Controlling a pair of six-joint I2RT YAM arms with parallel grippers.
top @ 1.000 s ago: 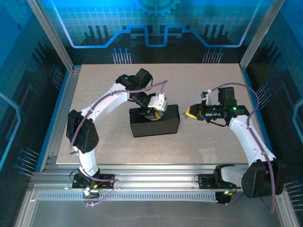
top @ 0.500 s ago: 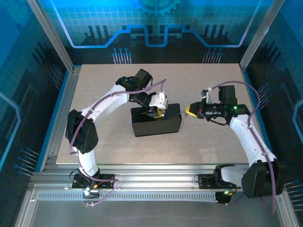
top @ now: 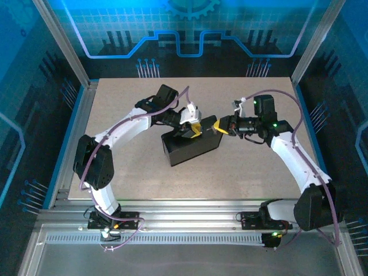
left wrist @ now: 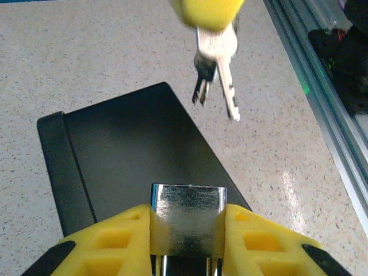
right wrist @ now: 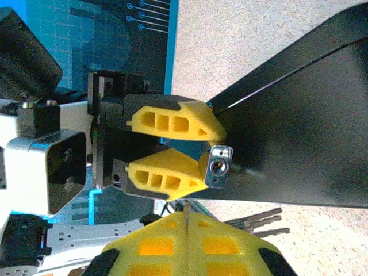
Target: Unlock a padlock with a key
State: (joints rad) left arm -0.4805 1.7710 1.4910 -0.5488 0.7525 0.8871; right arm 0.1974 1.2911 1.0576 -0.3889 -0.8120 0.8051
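The left gripper is pinched narrow on the padlock, with its yellow fingers pressed against the lock's two sides. It holds the lock over the top of the black box, which lies on the table. In the right wrist view the lock's keyhole end faces the camera. Just to the right, the right gripper is closed tight on the keys, which hang from its tip near the padlock, not touching it.
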